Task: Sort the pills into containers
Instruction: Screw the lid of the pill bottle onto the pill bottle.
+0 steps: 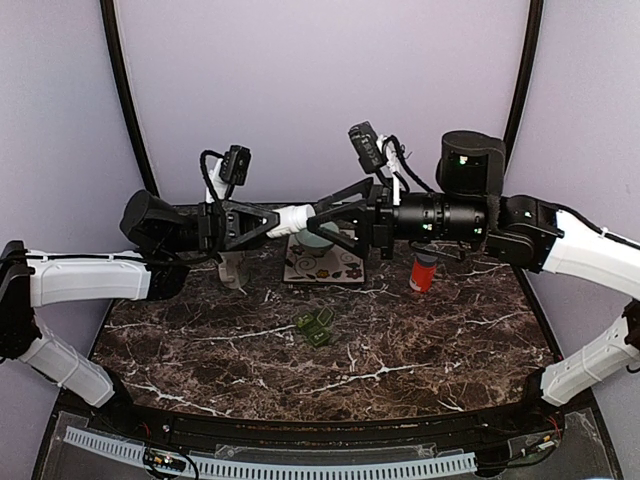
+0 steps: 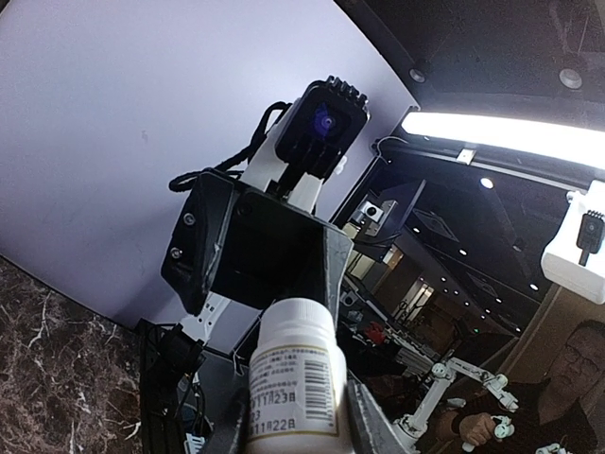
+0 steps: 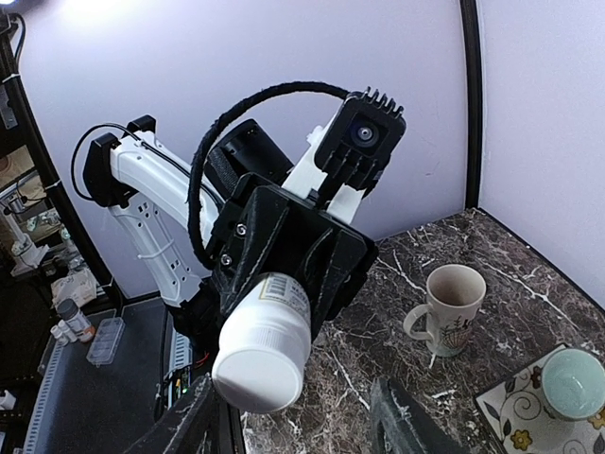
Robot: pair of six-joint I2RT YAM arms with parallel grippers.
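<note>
- White pill bottle: fills the foreground of both wrist views. It lies roughly level, held up off the bench, with its printed label towards the left arm and its cap end towards the right arm.
- Left gripper: clamped on the labelled body of the white pill bottle, one finger on each side.
- Right gripper: partly open. Its two fingers flank the cap end and do not press on it in the right wrist view.
- Dark green pill box: sits on the marble bench near the middle, in front of the floral tile and well apart from both grippers. Whether its lids are up is too small to tell.
- Pale green bowl: rests on the floral tile.
- Mug: stands upright to the left of the tile.
- Orange bottle: stands to the right of the tile, under the right arm.
</note>
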